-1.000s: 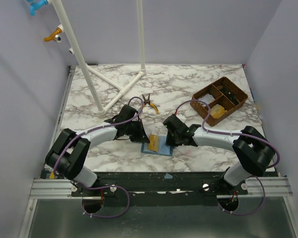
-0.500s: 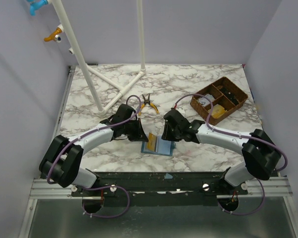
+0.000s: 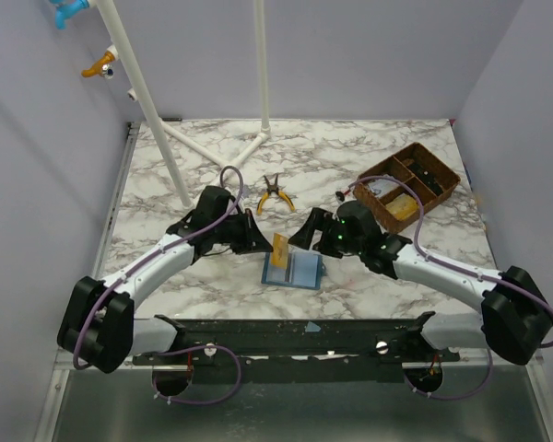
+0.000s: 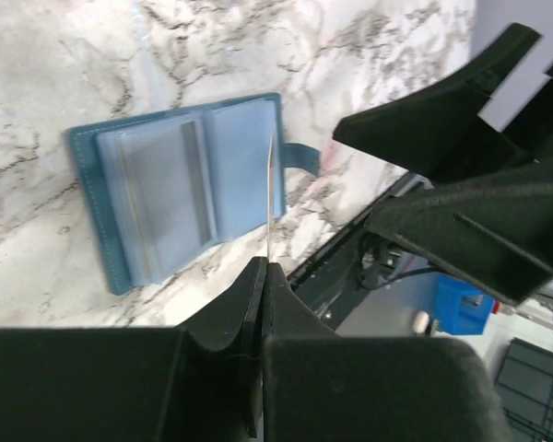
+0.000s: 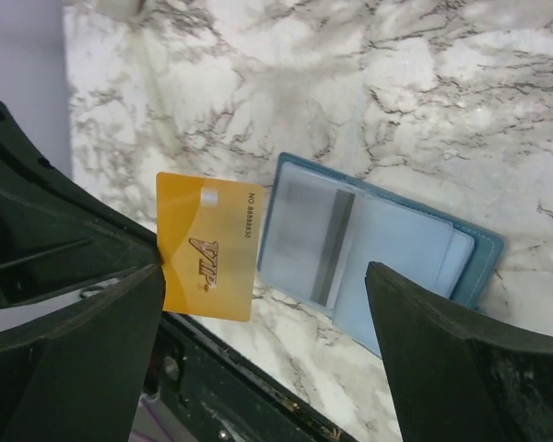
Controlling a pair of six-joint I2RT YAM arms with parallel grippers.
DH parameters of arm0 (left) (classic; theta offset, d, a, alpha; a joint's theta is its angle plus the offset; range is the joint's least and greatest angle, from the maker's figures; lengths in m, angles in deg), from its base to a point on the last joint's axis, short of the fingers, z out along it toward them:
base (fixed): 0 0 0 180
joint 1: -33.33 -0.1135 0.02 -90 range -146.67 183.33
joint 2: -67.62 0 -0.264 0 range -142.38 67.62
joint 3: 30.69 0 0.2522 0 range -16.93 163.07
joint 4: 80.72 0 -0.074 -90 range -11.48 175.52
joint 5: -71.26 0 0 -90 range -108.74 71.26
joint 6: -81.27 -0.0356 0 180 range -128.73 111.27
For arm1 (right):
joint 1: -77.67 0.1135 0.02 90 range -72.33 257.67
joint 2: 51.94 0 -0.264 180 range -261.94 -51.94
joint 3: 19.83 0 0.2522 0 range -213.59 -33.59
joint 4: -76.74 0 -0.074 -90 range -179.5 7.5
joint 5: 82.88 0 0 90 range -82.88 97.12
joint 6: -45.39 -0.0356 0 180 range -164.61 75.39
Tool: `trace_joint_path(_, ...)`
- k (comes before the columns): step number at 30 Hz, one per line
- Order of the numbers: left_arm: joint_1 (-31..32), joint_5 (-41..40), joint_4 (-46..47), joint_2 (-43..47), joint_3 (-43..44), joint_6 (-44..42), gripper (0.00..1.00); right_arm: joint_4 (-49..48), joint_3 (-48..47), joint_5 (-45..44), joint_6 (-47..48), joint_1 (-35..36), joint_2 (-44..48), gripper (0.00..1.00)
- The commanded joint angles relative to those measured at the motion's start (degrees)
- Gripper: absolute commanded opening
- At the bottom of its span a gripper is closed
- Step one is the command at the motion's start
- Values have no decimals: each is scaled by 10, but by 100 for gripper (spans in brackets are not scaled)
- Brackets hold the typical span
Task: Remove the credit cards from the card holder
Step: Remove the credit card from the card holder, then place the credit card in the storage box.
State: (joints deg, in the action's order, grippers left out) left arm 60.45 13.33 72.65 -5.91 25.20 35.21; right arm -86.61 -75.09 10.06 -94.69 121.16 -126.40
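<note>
The card holder [image 3: 292,271] lies open on the table [image 3: 350,166]; just above it the left gripper [image 3: 261,242] jaws pinch a freed yellow card [image 5: 209,247], while the right gripper [image 3: 302,230] jaws gape wide alongside, probably ready to steady it.

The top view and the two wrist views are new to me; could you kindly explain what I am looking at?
Two robot arms are bolted at the near edge of a marble table. The top view looks down from behind them. Each other picture comes from a camera on one wrist, so the dark shapes at the bottom edge there are that arm's own fingers. The blue card holder lies open on the table. The left gripper pinches a yellow card by one edge, apart from the holder; the right gripper is open and holds nothing. Farther back lie pliers and a brown tray.
</note>
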Motion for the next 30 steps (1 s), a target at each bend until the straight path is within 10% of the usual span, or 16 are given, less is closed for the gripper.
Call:
trace_joint_path(1, -21, 79, 36, 43, -1, 35, 0, -151, 44, 118, -36, -33, 42, 94)
trace_joint_path(17, -48, 173, 158, 78, -16, 145, 0, -458, 121, 282, -198, -77, 4, 80)
trace_joint_path(23, -50, 185, 182, 77, -23, 162, 0, -503, 134, 291, -222, -77, -8, 55)
trace_joint_path(30, -50, 184, 165, 82, -20, 148, 0, -507, 138, 287, -223, -77, -6, 2)
